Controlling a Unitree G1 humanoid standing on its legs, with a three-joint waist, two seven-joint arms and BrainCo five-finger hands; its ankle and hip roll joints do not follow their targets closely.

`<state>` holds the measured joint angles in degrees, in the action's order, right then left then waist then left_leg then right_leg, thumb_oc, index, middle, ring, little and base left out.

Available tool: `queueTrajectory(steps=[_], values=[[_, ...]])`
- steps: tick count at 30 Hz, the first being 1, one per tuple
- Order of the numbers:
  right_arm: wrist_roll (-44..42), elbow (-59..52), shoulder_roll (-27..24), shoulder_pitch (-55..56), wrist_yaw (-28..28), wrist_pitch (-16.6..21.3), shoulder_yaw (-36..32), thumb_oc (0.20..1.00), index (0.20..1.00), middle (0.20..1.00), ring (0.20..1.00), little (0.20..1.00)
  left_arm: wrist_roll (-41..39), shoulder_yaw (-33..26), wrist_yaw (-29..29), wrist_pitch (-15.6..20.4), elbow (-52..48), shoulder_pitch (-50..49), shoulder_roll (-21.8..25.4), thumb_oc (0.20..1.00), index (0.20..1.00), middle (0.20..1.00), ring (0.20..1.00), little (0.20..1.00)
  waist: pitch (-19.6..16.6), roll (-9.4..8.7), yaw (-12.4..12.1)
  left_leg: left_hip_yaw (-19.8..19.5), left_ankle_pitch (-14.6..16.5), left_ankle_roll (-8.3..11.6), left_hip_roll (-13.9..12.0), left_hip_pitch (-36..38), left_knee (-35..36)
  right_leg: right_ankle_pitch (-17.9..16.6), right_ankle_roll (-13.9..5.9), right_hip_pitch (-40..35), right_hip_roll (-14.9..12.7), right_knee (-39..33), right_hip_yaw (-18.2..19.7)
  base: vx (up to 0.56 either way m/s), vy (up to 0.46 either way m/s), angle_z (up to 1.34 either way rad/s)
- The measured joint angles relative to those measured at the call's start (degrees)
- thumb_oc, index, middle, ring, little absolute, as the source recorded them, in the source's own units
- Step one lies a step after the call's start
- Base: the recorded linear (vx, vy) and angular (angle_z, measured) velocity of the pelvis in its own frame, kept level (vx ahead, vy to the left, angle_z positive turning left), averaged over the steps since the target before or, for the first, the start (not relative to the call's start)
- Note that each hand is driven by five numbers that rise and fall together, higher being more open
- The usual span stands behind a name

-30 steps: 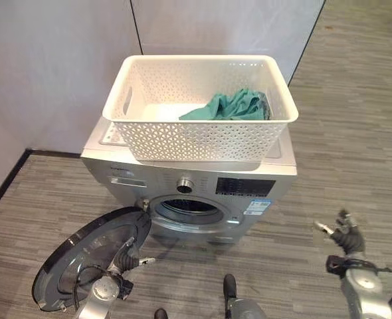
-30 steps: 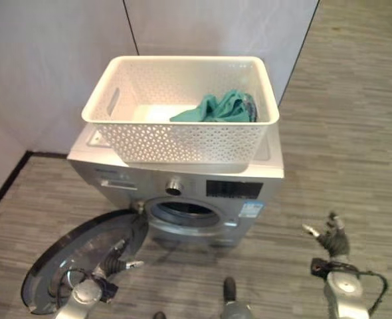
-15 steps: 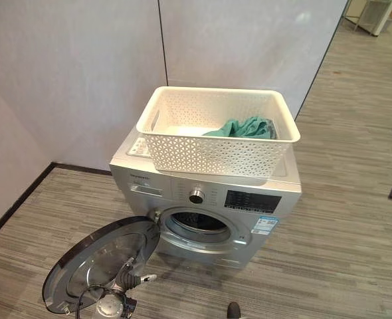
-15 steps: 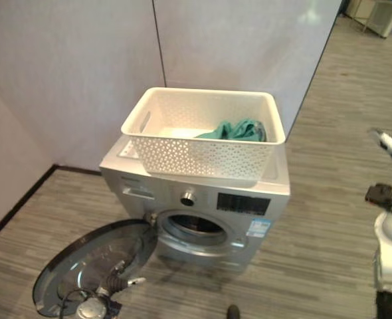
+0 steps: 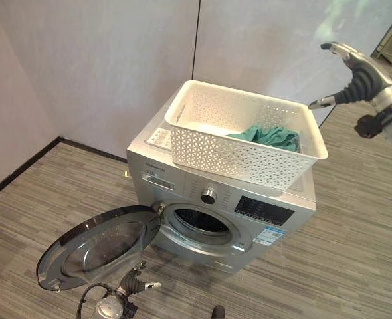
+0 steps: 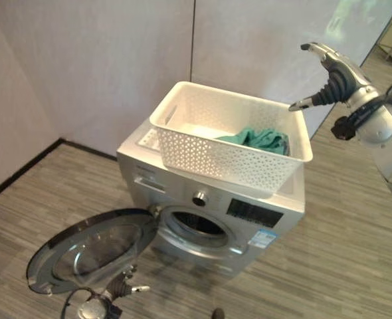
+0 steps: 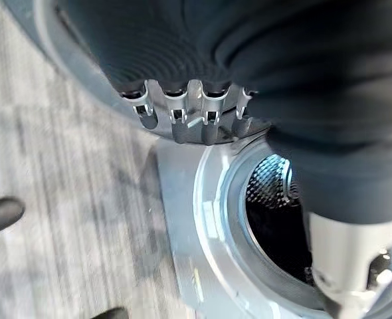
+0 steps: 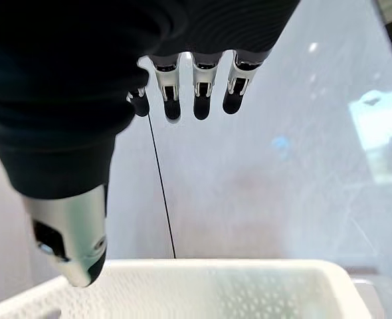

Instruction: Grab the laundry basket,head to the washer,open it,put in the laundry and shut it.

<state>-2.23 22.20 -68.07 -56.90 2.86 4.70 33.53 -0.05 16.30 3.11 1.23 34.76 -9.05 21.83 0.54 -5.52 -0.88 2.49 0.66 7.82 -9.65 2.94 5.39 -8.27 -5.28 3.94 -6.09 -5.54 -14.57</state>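
Basket (image 5: 246,138) sitting square on top of the washer (image 5: 219,199), white and lattice-sided, a heap of green laundry (image 5: 269,136) bunched in its corner toward three o'clock; nothing gripping it; washer door (image 5: 99,246) swung wide and lying low at about eight o'clock from the round drum opening (image 5: 199,222), which gapes dark and open; control knob (image 5: 209,197) just above that opening, under the basket's front wall. Right hand (image 6: 332,76) up high at two o'clock, in the air just past the basket's far corner and clear of the rim; fingers (image 8: 199,83) straight and spread, thumb apart, holding nothing; its wrist view looks down over the basket's rim toward the pale wall panels (image 5: 116,60) behind. Left hand (image 5: 133,286) down low at seven o'clock, just beside the near edge of the open door; fingers (image 7: 176,116) relaxed and loose, nothing in them, the drum opening showing past them; grey plank floor (image 5: 355,252) all round the washer.
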Motion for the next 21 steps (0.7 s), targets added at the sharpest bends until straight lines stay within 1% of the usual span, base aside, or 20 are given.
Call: queueTrajectory(steps=[3, 6, 9, 11, 16, 21], values=[[0.35, 2.12, -0.23, -0.88, 1.27, -0.86, 1.77, 1.000, 1.000, 1.000, 1.000, 1.000, -0.15, 0.00, 0.20, -0.01, 0.11, -0.13, 0.34, 1.000, 1.000, 1.000, 1.000, 1.000, 0.69, -0.14, -0.87, -0.65, -0.05, 0.08, -0.22, -1.03, -0.02, 0.09, 0.12, 0.19, 0.15, 0.02, -0.54, -0.02, -0.023, 0.12], [0.81, 3.58, -1.04, -0.98, 2.95, -1.24, 3.32, 1.000, 1.000, 1.000, 1.000, 1.000, -1.59, 0.00, 0.58, -0.03, 0.13, -0.03, 0.39, 1.000, 1.000, 1.000, 1.000, 1.000, 1.21, -0.26, -0.67, -1.97, -0.19, 0.24, -0.23, -1.92, -0.02, 0.21, 0.14, 0.72, 0.07, 0.09, -1.79, 0.01, -0.010, 0.17], [0.83, 6.10, -1.19, -1.05, 4.21, -1.28, 4.53, 1.000, 1.000, 1.000, 1.000, 1.000, -1.80, 0.21, 1.24, -0.03, 0.21, -0.02, 0.36, 1.000, 1.000, 1.000, 1.000, 1.000, 2.08, -0.19, -1.23, -2.11, -0.24, 0.23, -0.27, -2.21, -0.02, 0.24, 0.17, 0.88, 0.12, 0.46, -1.99, 0.02, -0.003, 0.06], [1.06, 9.23, -0.44, -2.85, 4.45, -1.39, 7.28, 1.000, 1.000, 1.000, 1.000, 1.000, -2.21, 0.11, 1.49, -0.04, 0.74, -0.16, 0.39, 1.000, 1.000, 1.000, 1.000, 1.000, 2.26, -0.15, -1.45, -2.06, -0.23, 0.23, -0.27, -2.25, -0.02, 0.24, 0.17, 0.95, 0.10, 0.46, -2.07, 0.00, 0.000, 0.00], [1.12, 9.99, -0.31, -3.66, 4.71, -2.23, 7.80, 1.000, 1.000, 1.000, 1.000, 1.000, -2.59, -0.72, 1.56, -0.04, 0.60, -0.24, 0.59, 1.000, 1.000, 1.000, 1.000, 1.000, 2.85, -0.68, -1.63, -2.09, -0.26, 0.27, -0.33, -3.01, -0.01, 0.29, 0.24, 1.71, 0.12, 0.17, -2.01, 0.00, 0.000, -0.01], [1.04, 12.41, 0.26, -6.81, 4.83, -2.36, 10.20, 1.000, 1.000, 1.000, 1.000, 1.000, -5.99, -1.61, 1.56, 0.04, -0.04, -0.56, 0.55, 1.000, 1.000, 1.000, 1.000, 1.000, 3.07, -0.84, -1.66, -2.50, -0.36, 0.42, -0.53, -4.04, -0.02, 0.36, 0.36, 2.42, 0.31, 0.14, -2.42, 0.01, 0.001, 0.05]])
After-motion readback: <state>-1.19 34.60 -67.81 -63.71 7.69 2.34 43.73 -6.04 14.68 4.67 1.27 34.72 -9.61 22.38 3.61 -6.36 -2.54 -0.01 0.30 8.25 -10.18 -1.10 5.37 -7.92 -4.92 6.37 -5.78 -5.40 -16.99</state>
